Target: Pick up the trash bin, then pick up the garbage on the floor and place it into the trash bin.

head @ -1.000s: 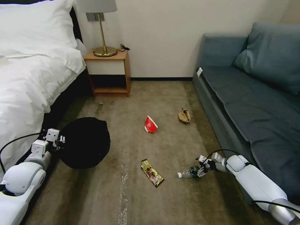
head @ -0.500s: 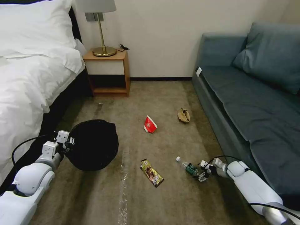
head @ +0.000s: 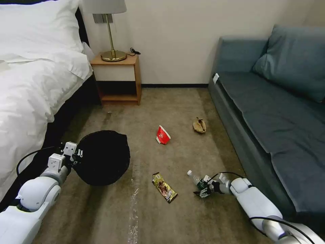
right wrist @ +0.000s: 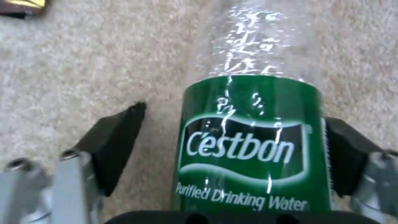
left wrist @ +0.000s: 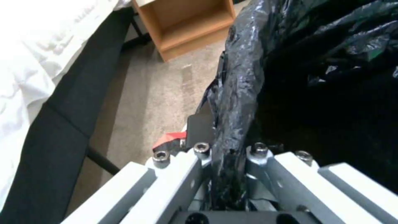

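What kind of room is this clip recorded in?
Most likely a hotel room or bedroom: a bed with white linen, a nightstand carrying a brass lamp, and a blue-grey sofa on a carpeted floor.

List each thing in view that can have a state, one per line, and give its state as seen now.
Trash bin: off to the left, black liner rim pinched by the left gripper.
Bottle: lying on the carpet, between the open jaws of the right gripper, one pad touching, the other apart.
Red-and-white carton: on the carpet, untouched.
Brown paper wad: crumpled, on the carpet.
Snack wrapper: flat on the carpet.
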### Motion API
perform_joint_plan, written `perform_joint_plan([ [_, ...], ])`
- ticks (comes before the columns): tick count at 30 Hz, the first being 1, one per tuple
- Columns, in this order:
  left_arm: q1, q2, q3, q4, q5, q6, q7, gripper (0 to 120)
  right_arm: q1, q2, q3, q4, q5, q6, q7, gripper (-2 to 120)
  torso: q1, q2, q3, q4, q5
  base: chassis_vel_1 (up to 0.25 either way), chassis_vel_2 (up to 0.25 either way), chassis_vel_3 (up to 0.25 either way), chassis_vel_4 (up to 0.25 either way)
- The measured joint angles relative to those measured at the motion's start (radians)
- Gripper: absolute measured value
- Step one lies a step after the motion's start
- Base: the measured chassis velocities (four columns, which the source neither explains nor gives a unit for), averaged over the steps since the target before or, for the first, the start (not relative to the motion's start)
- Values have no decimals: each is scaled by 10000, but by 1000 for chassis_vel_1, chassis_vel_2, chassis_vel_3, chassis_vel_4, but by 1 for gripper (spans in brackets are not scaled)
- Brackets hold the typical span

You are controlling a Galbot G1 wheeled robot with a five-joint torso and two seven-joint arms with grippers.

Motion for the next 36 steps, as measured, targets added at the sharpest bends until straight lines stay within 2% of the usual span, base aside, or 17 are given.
perform_joint_plan([
  [4, 7, 31, -39, -22, -30, -13, -5, 2, -23, 34, 0, 55, -8, 3, 42, 76, 0, 0, 0, -1, -1, 0, 0, 0, 0],
  [6, 47, 37, -48, -23, -44, -23, -4, 2, -68, 38, -4, 210, 34, 0, 157, 68, 0, 0, 3, 9, 13, 0, 0, 0, 0],
  [7, 47, 37, -48, -23, -44, -23, -4, 2, -68, 38, -4, 210, 34, 0, 157, 68, 0, 0, 3, 9, 13, 0, 0, 0, 0],
  [8, 65, 37, -53, -23, -44, -37, -6, 2, -104, 7, -8, 301, 53, -13, 165, 61, 1, -1, 5, 14, 14, 0, 0, 0, 0],
  [10, 77, 40, -54, -23, -45, -44, -5, 2, -141, -27, -19, 374, 86, -22, 165, 59, 0, -1, 4, 14, 16, 0, 0, 0, 0],
  [12, 86, 52, -54, -16, -49, -64, -4, 2, -260, -168, -5, 610, 244, -124, 211, 47, 0, -2, 6, 20, 23, 0, 0, 0, 0],
  [22, -24, -107, 75, 149, -66, -190, -4, 2, -749, -491, 581, 1431, 402, -292, 207, 23, 2, -4, 8, 8, 14, 0, 0, 0, 0],
  [26, -91, -242, 107, 171, -146, -254, -1, 2, -868, -623, 932, 1980, 408, -279, 151, 23, 1, -4, 7, 6, 13, 0, 0, 0, 0],
  [29, 18, -397, -68, -9, -205, -255, 2, 2, -786, -691, 1025, 2637, 521, -217, 43, 23, 2, -4, 7, 7, 11, 0, 0, 0, 0],
  [31, -68, -569, -155, -159, -275, -206, -35, 2, -648, -927, 997, 3725, 943, -198, 9, 23, 1, -4, 4, 10, 10, 0, 0, 0, 0],
  [35, -134, -885, -195, -359, -319, -10, -146, 2, -405, -927, 726, 4761, 1557, -383, 6, 23, 2, -4, 7, 3, 7, 0, 0, 0, 0],
  [36, -207, -1007, -165, -414, -322, 61, -204, 2, -338, -900, 600, 5159, 1823, -526, 7, 23, 2, -4, 6, 13, 13, 0, 0, 0, 0],
])
